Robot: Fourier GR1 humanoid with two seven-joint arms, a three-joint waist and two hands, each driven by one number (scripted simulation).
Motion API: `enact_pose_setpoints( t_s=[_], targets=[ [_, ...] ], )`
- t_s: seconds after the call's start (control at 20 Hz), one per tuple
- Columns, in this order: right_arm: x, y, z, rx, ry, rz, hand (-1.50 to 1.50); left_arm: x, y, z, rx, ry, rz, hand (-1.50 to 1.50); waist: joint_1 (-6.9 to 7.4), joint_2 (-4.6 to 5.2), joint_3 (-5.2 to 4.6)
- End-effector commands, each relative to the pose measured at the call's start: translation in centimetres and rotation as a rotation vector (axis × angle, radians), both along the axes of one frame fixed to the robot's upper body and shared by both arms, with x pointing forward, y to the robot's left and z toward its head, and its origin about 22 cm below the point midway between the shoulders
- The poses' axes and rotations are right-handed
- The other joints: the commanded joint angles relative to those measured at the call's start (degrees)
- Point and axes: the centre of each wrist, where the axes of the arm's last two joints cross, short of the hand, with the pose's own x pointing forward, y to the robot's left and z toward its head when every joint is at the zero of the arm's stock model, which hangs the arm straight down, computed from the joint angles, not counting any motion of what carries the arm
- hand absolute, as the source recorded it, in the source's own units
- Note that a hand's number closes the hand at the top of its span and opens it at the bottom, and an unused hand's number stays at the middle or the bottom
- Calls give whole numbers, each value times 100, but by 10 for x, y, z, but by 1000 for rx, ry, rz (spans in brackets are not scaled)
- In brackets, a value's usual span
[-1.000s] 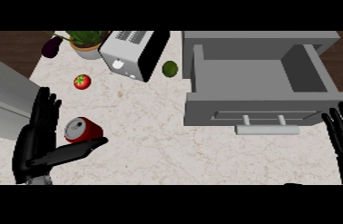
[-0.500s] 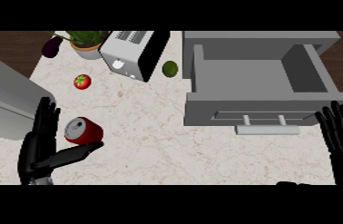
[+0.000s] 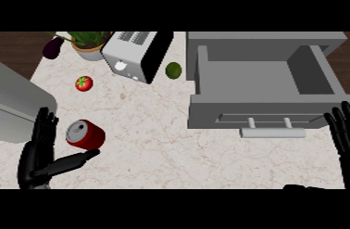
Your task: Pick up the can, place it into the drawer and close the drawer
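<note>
Left hand [image 3: 42, 154] near counter's left edge, fingers straight and spread, thumb out under the can [image 3: 85, 134], not closed on it. Risk: thumb nudges can, it rolls off. Drawer [image 3: 263, 91] open at right edge. Right hand [image 3: 338, 130] rests there, fingers straight.

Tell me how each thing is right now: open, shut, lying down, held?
Drawer: open, nothing in it.
Can: standing upright on the counter, not held.
Left robot hand: open, around the can.
Right robot hand: open, resting at the right edge.
Toaster: standing, slots bare.
</note>
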Motion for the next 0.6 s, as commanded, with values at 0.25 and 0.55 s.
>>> enact_pose_setpoints(
  t_s=[0.25,0.55],
  targets=[
    [-1,-17,9,6,-29,-3,-150,-16,13,-39,-12,35,-2,-150,-5,0,0],
    [-12,12,11,3,-20,5,-150,-14,11,-59,-27,45,10,-150,-10,-1,0]
  ],
)
